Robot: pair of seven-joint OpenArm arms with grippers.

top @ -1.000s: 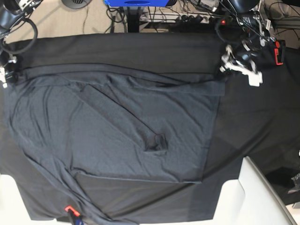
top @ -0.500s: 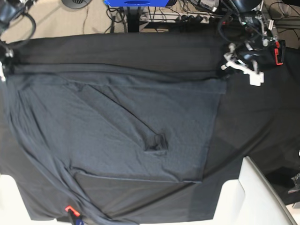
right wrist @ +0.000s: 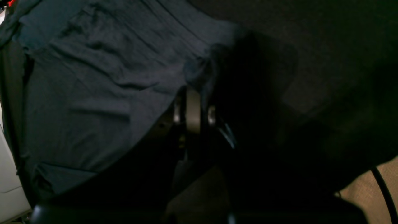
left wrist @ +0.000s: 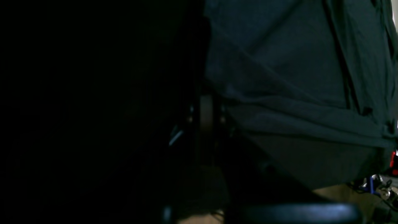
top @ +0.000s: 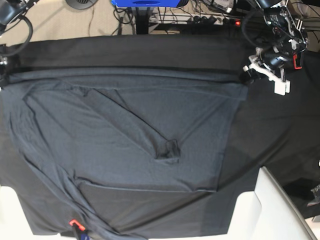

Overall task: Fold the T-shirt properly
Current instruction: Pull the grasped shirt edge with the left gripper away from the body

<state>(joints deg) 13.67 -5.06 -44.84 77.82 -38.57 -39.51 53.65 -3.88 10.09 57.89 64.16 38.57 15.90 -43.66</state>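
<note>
Now, from the left of the base view: my right gripper (top: 3, 67) sits at the far left edge, barely in frame, jaws clenched on the T-shirt's (top: 125, 135) upper corner; the right wrist view shows fabric bunched at the fingertips. It has slid outward since a second ago, when it was further in.

The T-shirt lies spread over the black tablecloth (top: 280, 130) on the worktop, filling the middle and left. Its top hem is now pulled into a nearly straight band across the far side, where a second ago it sagged and kinked. A sleeve fold and a small pucker remain mid-shirt; the near-left part hangs wrinkled toward the front edge.

On the right, my left gripper (top: 248, 75) has moved outward and slightly back, jaws clenched on the other top corner; the left wrist view is too dark to confirm more than cloth at the jaws.

My read: this is the stretch-flat step, both arms tensioning the top edge. Folding proper is not yet started; the middle creases likely need smoothing first.
</note>
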